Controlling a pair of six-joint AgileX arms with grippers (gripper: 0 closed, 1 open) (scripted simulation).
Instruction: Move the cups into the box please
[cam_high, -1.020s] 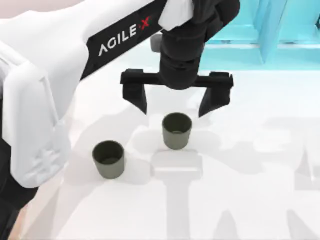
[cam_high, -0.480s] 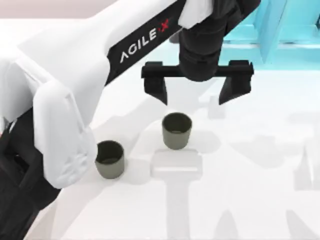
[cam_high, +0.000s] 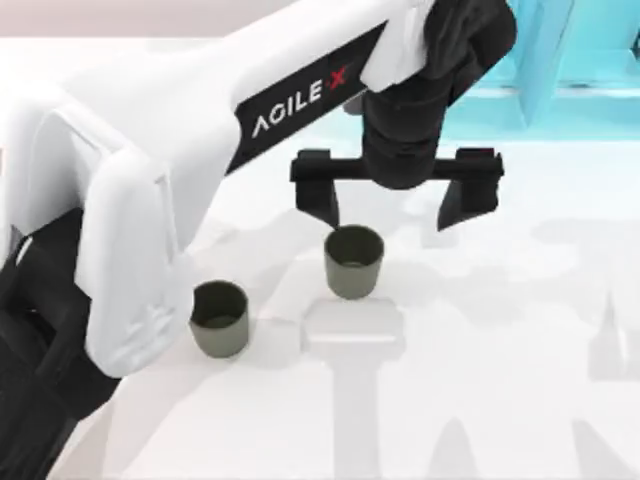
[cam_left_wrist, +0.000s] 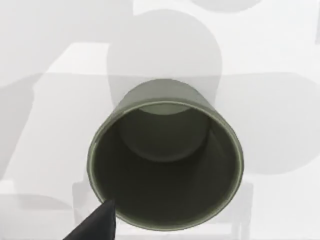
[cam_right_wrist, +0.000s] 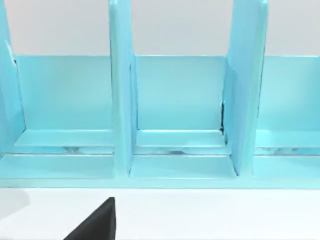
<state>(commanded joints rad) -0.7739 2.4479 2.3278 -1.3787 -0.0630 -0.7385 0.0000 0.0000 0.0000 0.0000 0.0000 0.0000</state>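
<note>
Now the left gripper (cam_high: 395, 205), jaws spread wide and empty, has shifted right and sits above the farther cup (cam_high: 353, 260) mid-desk; the other cup (cam_high: 218, 317) waits toward the left edge.

The white table (cam_high: 520, 400) carried two upright olive-grey cups (cam_high: 354, 260) (cam_high: 218, 318) standing near each other but apart, with a cyan frame (cam_high: 560, 60) along its far edge.

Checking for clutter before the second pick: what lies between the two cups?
Only bare white table, in the top view. The left cup and right cup stand apart, with the open left gripper above the right one.
</note>
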